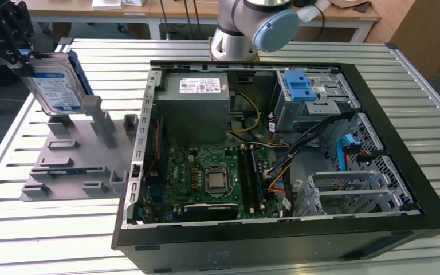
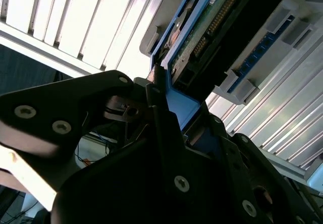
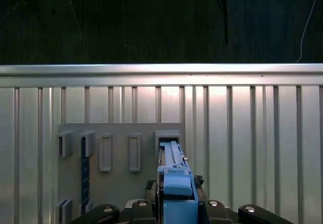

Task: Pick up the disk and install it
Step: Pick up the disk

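The disk [image 1: 55, 86], silver with a white-and-blue label and blue side rails, stands upright at the exterior view's far left. My gripper [image 1: 26, 59] is shut on its upper end. The disk's lower end sits at a slot of the grey holder plate [image 1: 71, 160]; whether it still rests in the slot I cannot tell. The first wrist view looks down the disk's blue rail [image 3: 176, 181] edge-on, with my gripper [image 3: 176, 209] clamped around it above the holder plate [image 3: 121, 183]. The second wrist view has the disk's green circuit board [image 2: 212, 27] and my black fingers [image 2: 157, 108] against the blue rail.
The open computer case [image 1: 403, 103] lies on the slatted metal table [image 1: 44, 240], at the exterior view's right of the holder plate. Inside it are a grey metal box with a white sticker [image 1: 197, 109], a motherboard [image 1: 212, 177] and a grey cage with blue tabs [image 1: 308, 91]. The arm's base [image 1: 239, 28] stands behind the case.
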Motion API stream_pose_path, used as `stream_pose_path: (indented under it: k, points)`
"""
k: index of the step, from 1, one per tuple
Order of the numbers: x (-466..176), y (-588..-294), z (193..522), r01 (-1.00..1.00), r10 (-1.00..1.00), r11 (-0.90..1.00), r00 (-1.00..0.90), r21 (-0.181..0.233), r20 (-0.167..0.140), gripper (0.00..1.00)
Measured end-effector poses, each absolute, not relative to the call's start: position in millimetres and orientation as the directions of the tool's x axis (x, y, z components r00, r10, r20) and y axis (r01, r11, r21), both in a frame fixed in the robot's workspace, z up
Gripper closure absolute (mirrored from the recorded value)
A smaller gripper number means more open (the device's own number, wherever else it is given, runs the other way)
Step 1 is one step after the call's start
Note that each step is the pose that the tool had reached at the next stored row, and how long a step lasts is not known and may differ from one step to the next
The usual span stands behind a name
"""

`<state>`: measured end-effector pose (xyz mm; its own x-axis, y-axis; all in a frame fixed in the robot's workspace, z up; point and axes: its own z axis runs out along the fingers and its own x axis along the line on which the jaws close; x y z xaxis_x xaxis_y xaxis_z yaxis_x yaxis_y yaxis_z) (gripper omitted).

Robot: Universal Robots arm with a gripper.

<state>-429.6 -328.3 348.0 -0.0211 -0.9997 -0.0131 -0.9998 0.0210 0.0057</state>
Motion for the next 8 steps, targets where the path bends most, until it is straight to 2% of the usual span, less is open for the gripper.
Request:
stream_pose_path:
  k: [8]
  points:
    - [-429.6, -328.3, 357.5, -1.0, -1.0, 0.021, -0.021, 0.006, -0.013, 0.63]
